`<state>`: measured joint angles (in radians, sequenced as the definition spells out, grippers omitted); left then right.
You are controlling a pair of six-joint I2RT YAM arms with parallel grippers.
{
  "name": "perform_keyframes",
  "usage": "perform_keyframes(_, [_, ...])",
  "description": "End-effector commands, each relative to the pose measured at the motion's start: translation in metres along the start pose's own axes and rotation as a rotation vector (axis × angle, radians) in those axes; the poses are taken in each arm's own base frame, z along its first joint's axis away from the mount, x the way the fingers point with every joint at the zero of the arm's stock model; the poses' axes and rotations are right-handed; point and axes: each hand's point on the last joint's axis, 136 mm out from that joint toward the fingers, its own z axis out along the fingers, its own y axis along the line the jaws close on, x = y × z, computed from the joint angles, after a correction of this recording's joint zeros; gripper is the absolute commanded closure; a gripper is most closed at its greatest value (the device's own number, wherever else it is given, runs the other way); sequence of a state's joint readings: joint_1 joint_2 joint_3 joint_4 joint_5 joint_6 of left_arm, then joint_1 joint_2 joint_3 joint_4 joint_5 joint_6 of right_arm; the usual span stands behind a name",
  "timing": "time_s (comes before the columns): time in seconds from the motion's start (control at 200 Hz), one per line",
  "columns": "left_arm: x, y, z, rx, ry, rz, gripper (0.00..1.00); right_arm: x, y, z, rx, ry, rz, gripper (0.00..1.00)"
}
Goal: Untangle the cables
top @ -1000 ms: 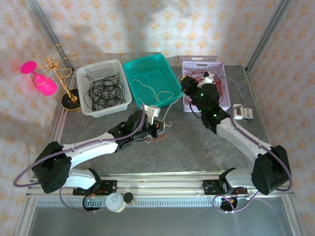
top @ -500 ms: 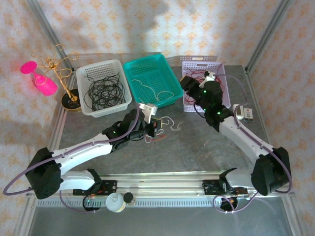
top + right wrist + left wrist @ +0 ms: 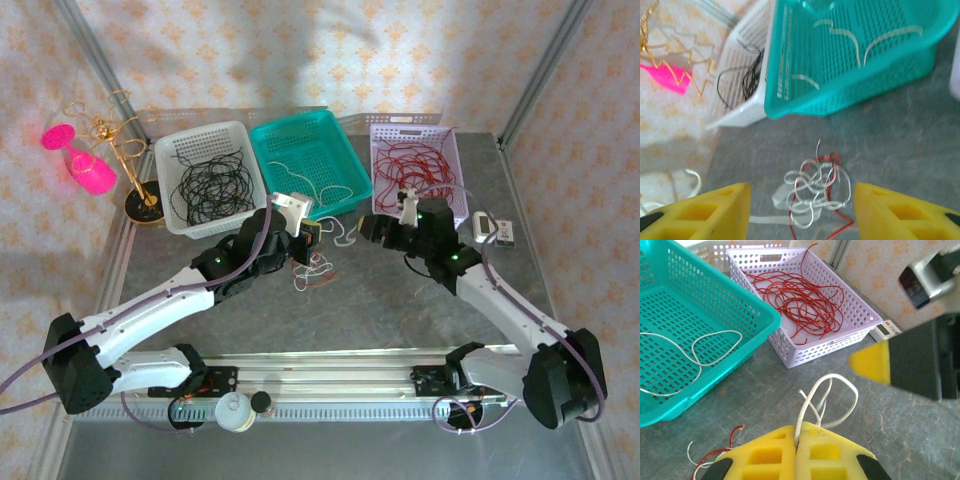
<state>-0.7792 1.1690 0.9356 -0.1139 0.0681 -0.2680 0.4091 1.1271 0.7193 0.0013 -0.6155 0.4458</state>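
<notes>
**Left jaws pinch a white cable, right jaws gape over the knot**

On the grey stone-patterned tabletop (image 3: pixel 400 310), between the two arms, sits the small tangle of thin red and white cables (image 3: pixel 312 277). From the right wrist it (image 3: pixel 815 192) reads clearly: loose white loops piled over one another, with a single red wire threading through the heap and curling out along its near edge.

The right jaws stand wide apart, one yellow fingertip (image 3: pixel 725 210) at each side of that view. Nothing is between them, and the tangle lies flat on the tabletop beyond.

Over to the left! The left jaws are pressed together on a white cable loop (image 3: pixel 830 395). It rises from the seam between the yellow fingers (image 3: pixel 765 455) and arcs forward in a couple of narrow bends above the tabletop. The red-and-white tangle peeks in at that view's lower left corner.

Behind, three perforated plastic baskets stand in a row:
- The white basket (image 3: pixel 205 130) holds a heap of black cables (image 3: pixel 212 185) in springy, overlapping curls.
- The teal basket (image 3: pixel 295 124) holds one wavy white strand (image 3: pixel 292 178).
- The lilac basket (image 3: pixel 830 342) holds the red cables (image 3: pixel 805 305) in loose overlapping coils, with one red end poking up over the far rim.
</notes>
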Motion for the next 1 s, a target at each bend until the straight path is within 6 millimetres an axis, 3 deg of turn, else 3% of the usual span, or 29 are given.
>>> perform_keyframes(0.0, [-0.007, 0.003, -0.005, -0.028, -0.006, 0.033, 1.0, 0.006, 0.02, 0.002, -0.109, 0.029, 0.018, 0.43])
perform_keyframes(0.19, [-0.008, 0.001, -0.003, -0.019, -0.008, 0.024, 1.0, 0.014, 0.014, 0.01, -0.112, 0.048, 0.065, 0.45])
perform_keyframes(0.405, [-0.007, 0.001, -0.002, -0.023, -0.005, 0.024, 1.0, 0.03, 0.024, 0.03, -0.145, 0.109, 0.019, 0.45])
perform_keyframes(0.886, [-0.007, 0.002, -0.004, -0.025, 0.0, 0.026, 1.0, 0.028, 0.029, 0.056, -0.154, 0.123, 0.002, 0.47])
perform_keyframes(0.996, [-0.006, 0.001, -0.004, -0.022, 0.002, 0.025, 1.0, 0.026, 0.026, 0.06, -0.136, 0.116, -0.001, 0.51])
